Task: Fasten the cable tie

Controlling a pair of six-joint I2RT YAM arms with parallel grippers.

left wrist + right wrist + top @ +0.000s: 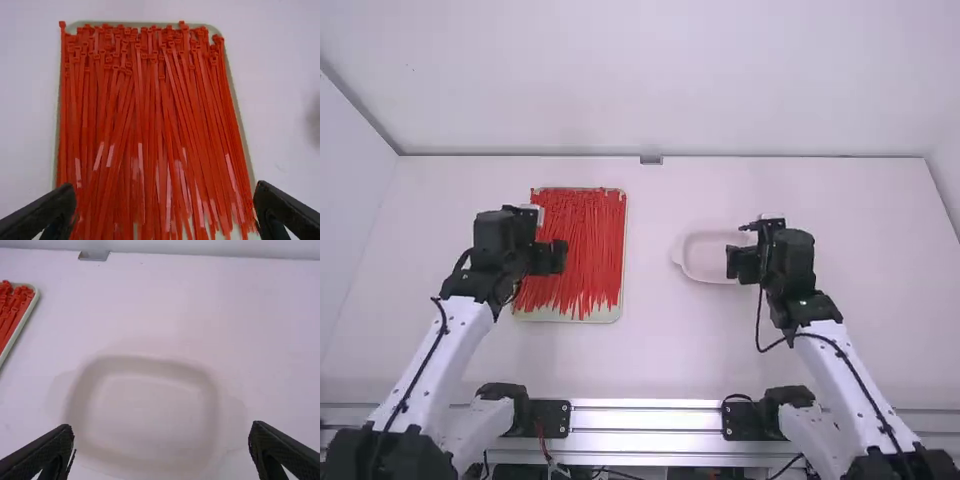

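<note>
On the tray (209,26) lie straight, unfastened red cable ties (150,135).

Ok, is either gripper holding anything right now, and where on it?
Nothing is held. The left gripper is open above the red cable ties on their tray; the right gripper is open above the white dish.
</note>
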